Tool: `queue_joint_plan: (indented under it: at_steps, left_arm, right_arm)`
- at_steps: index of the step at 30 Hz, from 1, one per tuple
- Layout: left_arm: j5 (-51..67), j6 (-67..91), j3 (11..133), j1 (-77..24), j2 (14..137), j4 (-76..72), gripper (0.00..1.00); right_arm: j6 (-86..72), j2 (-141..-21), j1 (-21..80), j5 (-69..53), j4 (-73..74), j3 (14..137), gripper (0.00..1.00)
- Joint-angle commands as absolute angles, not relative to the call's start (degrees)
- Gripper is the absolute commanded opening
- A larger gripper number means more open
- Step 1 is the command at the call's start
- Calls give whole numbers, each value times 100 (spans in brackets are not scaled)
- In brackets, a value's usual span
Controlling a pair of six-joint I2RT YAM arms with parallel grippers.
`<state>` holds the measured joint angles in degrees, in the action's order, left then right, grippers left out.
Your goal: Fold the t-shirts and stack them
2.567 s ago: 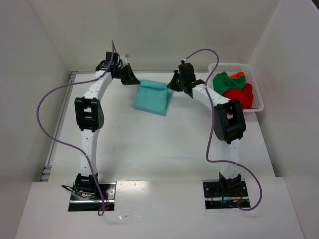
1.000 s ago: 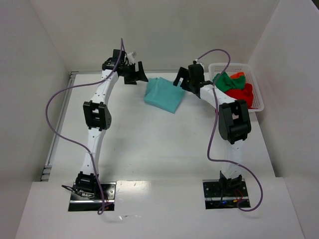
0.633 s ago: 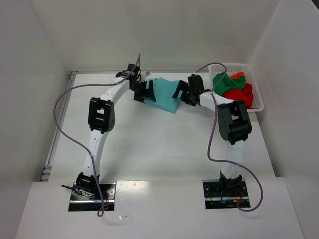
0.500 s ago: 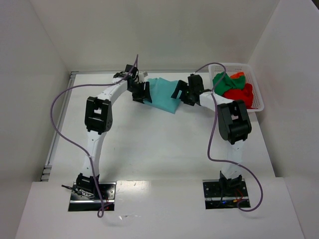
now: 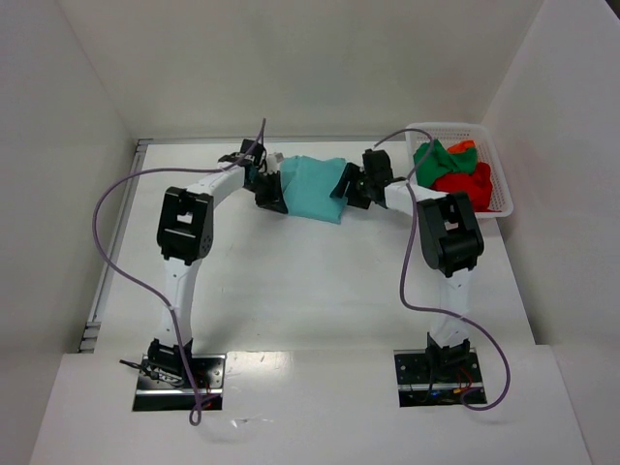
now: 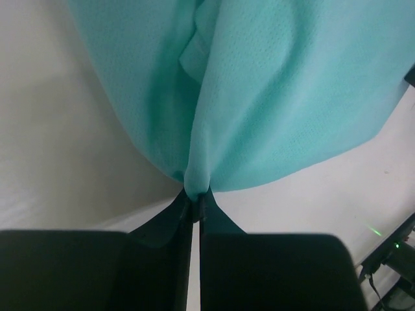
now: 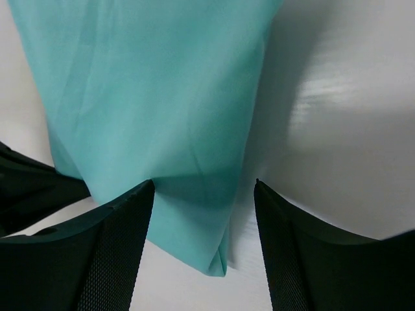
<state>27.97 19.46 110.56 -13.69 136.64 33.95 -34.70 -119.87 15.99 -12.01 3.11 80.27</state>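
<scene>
A folded teal shirt [image 5: 312, 186] lies on a white table [image 5: 291, 281], to the left of a white basket [image 5: 499, 172] and well apart from it. Two robot arms reach in from the near edge and meet the shirt from opposite sides. The left gripper [image 5: 274, 194] is at the shirt's edge farthest from the basket. The right gripper [image 5: 344, 187] is at the edge nearest the basket, between the shirt and the basket.

In the left wrist view, that gripper's two black fingers [image 6: 165, 220] are pressed together, with a thin fold of the teal cloth pinched between their tips. The cloth gathers into a crease at the pinch and spreads wide beyond it.

In the right wrist view, the two fingers [image 7: 123, 227] stand apart, one on each side of a corner of the shirt. The cloth's edge lies in the gap between them and is not clamped. Whether either finger touches the cloth cannot be told.

Three more shirts are heaped unfolded in the basket. A dark green shirt [image 5: 436, 157] is on the side toward the teal shirt, a red shirt [image 5: 467, 184] is at the basket's near side, and a strip of orange shirt [image 5: 463, 146] shows at its far side
</scene>
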Motion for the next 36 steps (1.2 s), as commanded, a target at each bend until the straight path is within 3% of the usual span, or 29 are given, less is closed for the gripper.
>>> queue_joint_plan:
  at_steps: [1,6,21,24,26,27,29,31,33,36]
  left_arm:
    - [2918,1934,10575,-1503,13149,3322,5]
    - [2918,2144,9215,-1661,12403,3138,1]
    - [2970,3250,5934,-2592,9950,2971,1]
    - [2910,3532,5389,-2856,9449,3075,2]
    - [2840,3664,5186,-2987,9021,3199,12]
    - [2787,3743,5116,-2988,8861,3338,33]
    - [2611,3937,5063,-2988,8353,3497,61]
    - [2462,4077,5394,-2988,8044,3639,80]
    - [2391,4078,5711,-2988,7788,3788,88]
    - [2128,4131,6020,-2734,7734,3543,91]
  right_arm:
    - [-3507,-11708,1731,-1292,53,7753,69]
    - [-3560,-11103,1898,-1126,-9,7287,69]
    - [-4034,-9073,2627,-669,114,5380,66]
    - [-4096,-8493,2698,-493,263,5019,70]
    - [-4148,-8237,2698,-492,316,4791,70]
    - [-4148,-8131,2698,-431,395,4729,72]
    - [-4148,-7876,2750,-431,456,4615,73]
    - [-4035,-7822,2751,-431,457,4614,74]
    - [-3965,-7822,2751,-431,457,4614,74]
    - [-3841,-8234,2751,-588,457,4781,74]
